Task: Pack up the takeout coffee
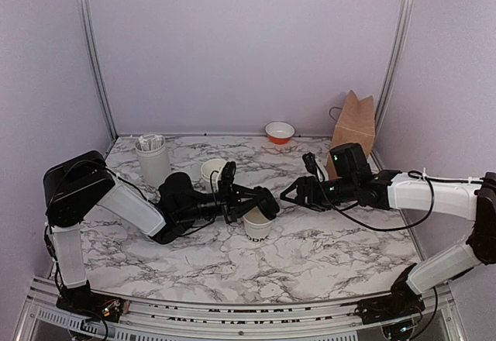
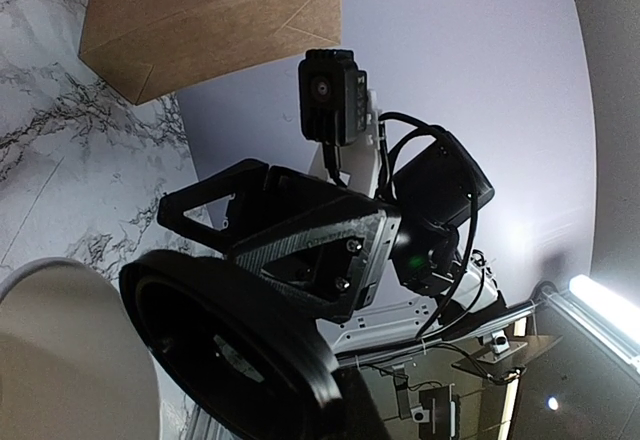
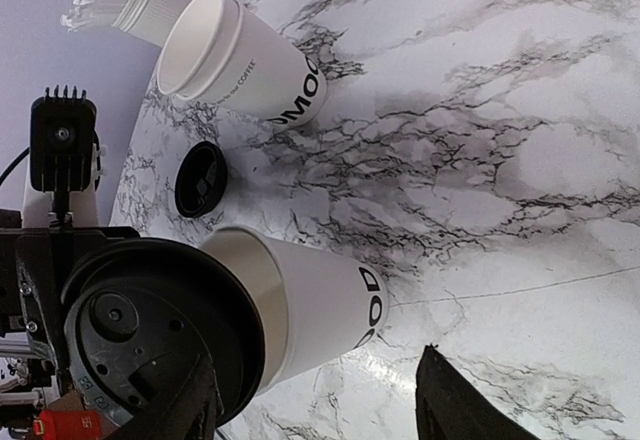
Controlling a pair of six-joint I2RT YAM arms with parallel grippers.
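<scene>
Black lid (image 2: 225, 345) sits closest, pinched at its rim in the nearly shut left claw (image 1: 265, 201) and tilted at the mouth of the white paper cup (image 1: 258, 226), which stands mid-bench (image 1: 333, 252). Right claw (image 1: 290, 194) gapes fairly wide just beside the cup, holding nothing. Cup looks light, thin-walled and easily crushed or tipped, so it is probably best braced gently around the lower body while the lid is pressed on.

Counter (image 1: 325, 248): white marble pattern, grey-black veining.
Cup (image 3: 320, 300): white, dark lettering low on its side.
Lid (image 3: 150, 340): black.
Bag (image 1: 355, 124): plain brown.
Bowl (image 1: 280, 132): orange outside, white inside.
Holder (image 1: 153, 163): white.
Walls (image 1: 248, 46): pale lilac.
</scene>
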